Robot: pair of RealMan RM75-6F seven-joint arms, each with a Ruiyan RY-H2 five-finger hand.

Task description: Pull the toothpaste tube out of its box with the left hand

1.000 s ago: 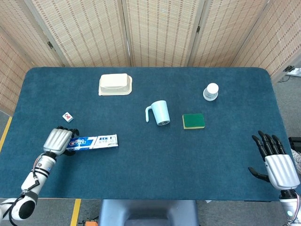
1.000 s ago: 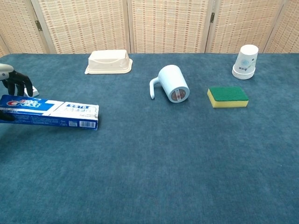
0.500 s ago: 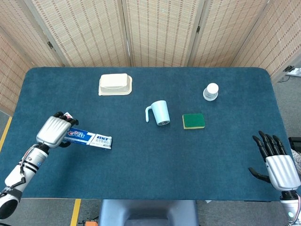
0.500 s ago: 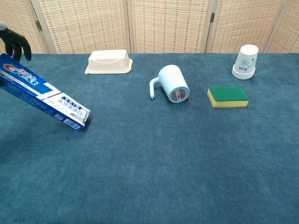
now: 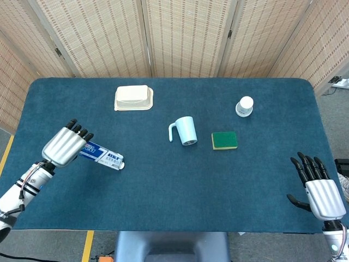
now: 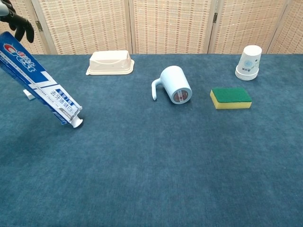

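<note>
The blue and white toothpaste box (image 5: 101, 155) (image 6: 40, 85) is lifted at the table's left side, tilted steeply with its lower end just above the cloth. A white tube cap (image 6: 77, 123) (image 5: 121, 165) pokes out of that low end. My left hand (image 5: 64, 147) grips the box's upper end, and its dark fingers (image 6: 19, 24) show at the top left corner of the chest view. My right hand (image 5: 319, 188) rests at the table's near right edge with its fingers spread and nothing in it.
A cream lidded container (image 5: 133, 97) (image 6: 110, 62) sits at the back left. A pale blue mug (image 5: 184, 131) (image 6: 174, 85) lies on its side mid-table, with a green and yellow sponge (image 5: 224, 140) to its right. Stacked paper cups (image 5: 245, 106) stand back right. A small white tile (image 6: 29, 96) lies behind the box.
My left hand has raised the box's held end higher, so the box tilts more steeply. A white tube cap now shows at the low end. The right hand has barely moved.
</note>
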